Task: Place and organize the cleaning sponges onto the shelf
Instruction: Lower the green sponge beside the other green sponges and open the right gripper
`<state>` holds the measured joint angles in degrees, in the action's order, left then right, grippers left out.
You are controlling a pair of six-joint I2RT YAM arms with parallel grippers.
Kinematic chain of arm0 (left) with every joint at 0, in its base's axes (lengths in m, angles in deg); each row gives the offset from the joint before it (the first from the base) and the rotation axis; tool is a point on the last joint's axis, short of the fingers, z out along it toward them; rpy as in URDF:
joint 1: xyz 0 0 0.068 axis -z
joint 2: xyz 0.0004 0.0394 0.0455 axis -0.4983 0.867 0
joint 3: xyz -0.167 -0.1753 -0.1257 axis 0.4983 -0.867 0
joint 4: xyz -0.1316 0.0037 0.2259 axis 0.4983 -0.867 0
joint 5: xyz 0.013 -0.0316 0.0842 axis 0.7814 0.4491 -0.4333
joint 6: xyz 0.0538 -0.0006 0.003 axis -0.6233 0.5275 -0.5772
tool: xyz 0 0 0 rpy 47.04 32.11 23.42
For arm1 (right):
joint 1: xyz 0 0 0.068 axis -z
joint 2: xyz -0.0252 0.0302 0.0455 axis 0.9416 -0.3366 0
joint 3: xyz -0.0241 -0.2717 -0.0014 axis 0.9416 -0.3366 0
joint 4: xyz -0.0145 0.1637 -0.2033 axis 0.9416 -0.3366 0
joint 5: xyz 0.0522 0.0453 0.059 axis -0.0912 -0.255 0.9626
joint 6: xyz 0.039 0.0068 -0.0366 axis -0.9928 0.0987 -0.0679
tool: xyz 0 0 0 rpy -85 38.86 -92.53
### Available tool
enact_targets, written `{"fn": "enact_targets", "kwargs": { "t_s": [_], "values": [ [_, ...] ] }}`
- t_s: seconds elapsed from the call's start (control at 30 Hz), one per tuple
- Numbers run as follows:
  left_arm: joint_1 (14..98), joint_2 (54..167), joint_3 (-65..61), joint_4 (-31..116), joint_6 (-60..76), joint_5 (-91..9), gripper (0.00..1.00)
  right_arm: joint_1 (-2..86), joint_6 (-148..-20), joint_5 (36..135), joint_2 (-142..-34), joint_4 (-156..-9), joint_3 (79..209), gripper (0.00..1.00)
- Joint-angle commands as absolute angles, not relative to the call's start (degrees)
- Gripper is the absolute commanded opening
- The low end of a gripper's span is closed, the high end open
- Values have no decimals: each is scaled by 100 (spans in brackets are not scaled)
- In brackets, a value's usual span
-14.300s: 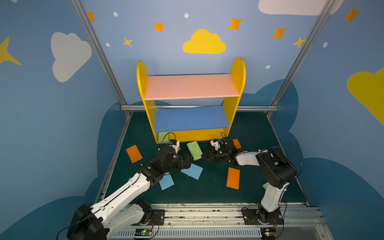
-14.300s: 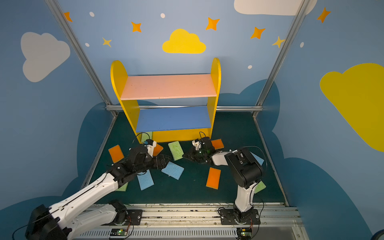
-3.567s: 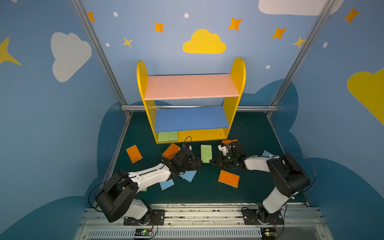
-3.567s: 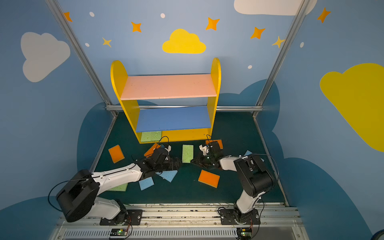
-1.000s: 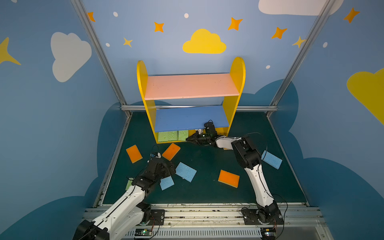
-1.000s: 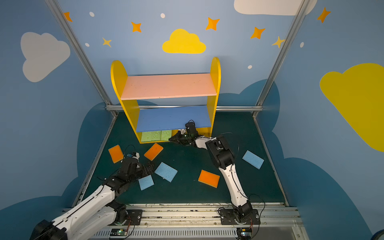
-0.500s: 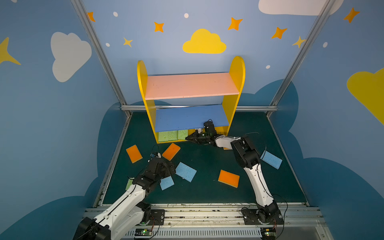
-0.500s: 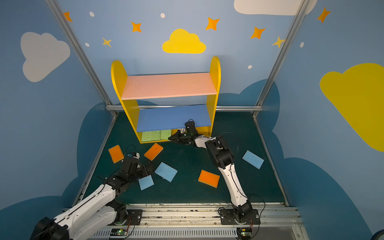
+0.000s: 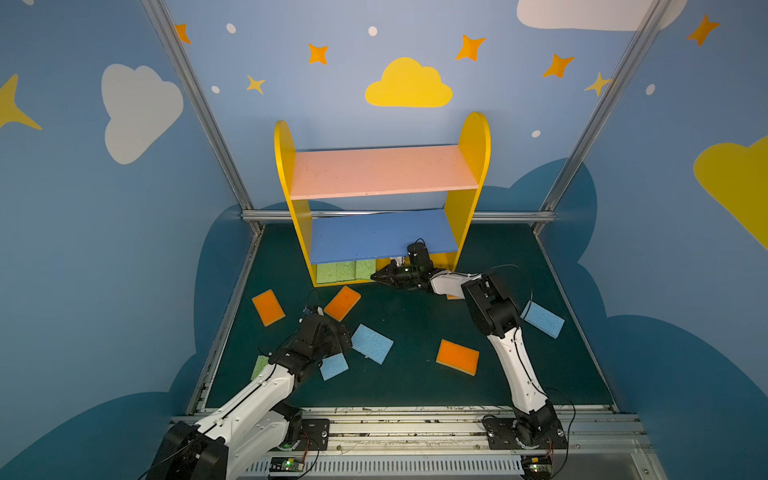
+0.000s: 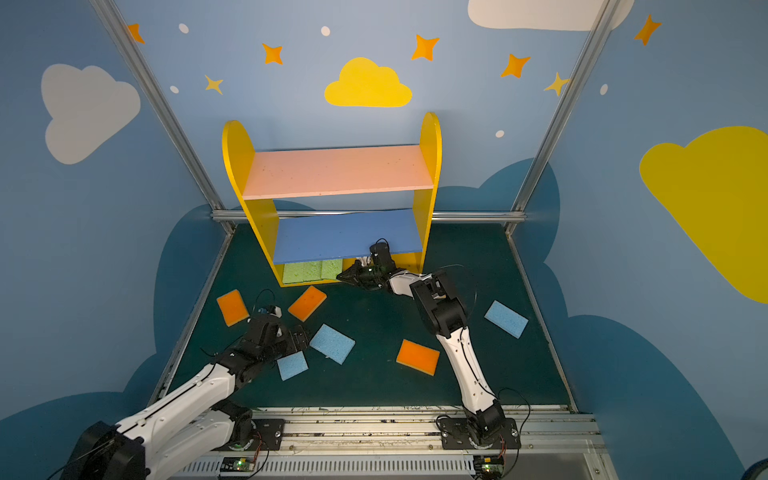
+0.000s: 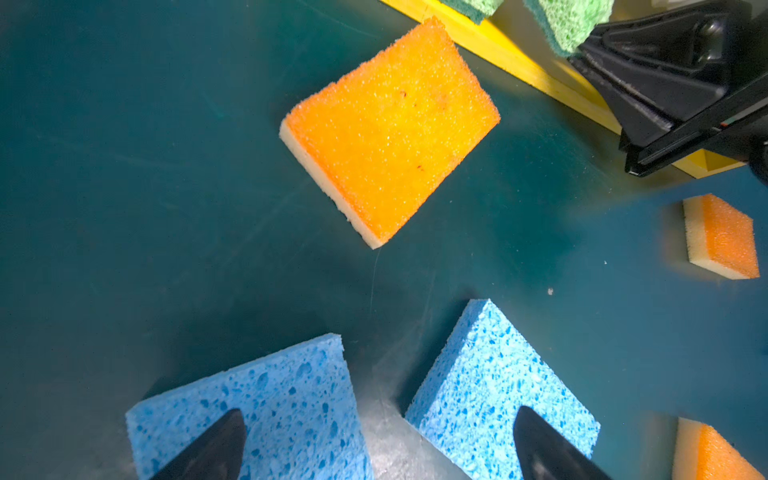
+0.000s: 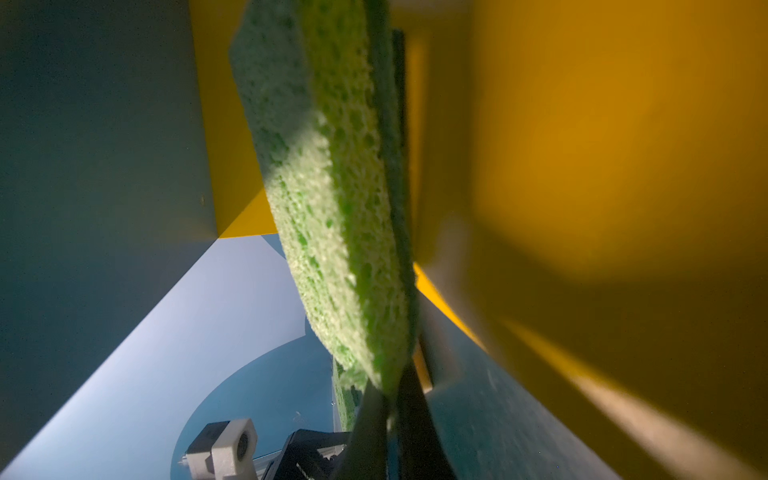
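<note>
Lower left, the left gripper (image 11: 378, 419) hangs wide open above two blue sponges (image 9: 371, 343). At centre, a third green sponge (image 9: 365, 269) has now joined the bottom row of the shelf (image 9: 469, 174). The right gripper (image 9: 375, 276) still pinches its corner narrowly, so I think release comes next.

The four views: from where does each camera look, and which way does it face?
Top views: high above the arm bases, facing forward and down at the shelf and floor; both arms show.
Left wrist: on the left arm, facing down at blue sponges and an orange sponge; the left gripper, open, shows its fingertips.
Right wrist: on the right arm, facing into the shelf's bottom tier; the right gripper pinches a green sponge.
Shared: left wrist and both top views show that orange sponge and the right gripper.
</note>
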<state>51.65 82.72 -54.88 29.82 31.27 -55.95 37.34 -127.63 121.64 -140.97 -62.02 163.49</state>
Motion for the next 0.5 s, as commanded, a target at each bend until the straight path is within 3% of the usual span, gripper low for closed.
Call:
{"fn": "enact_targets", "kwargs": {
  "t_s": [0.0, 0.13, 0.27, 0.47],
  "values": [
    [5135, 8156, -5479, 3027, 3028, -5580, 99, 3909, -12615, 12214, -14407, -6750, 16438, 17],
    [5136, 8091, -5487, 2990, 3037, -5580, 100, 3914, -12543, 12148, -14342, -6828, 16445, 30],
    [5130, 8028, -5507, 2972, 3035, -5579, 100, 3909, -12506, 12102, -14305, -6892, 16462, 32],
    [5131, 8003, -5507, 2964, 3034, -5580, 100, 3919, -12585, 12085, -14322, -6856, 16473, 14]
  ]
}}
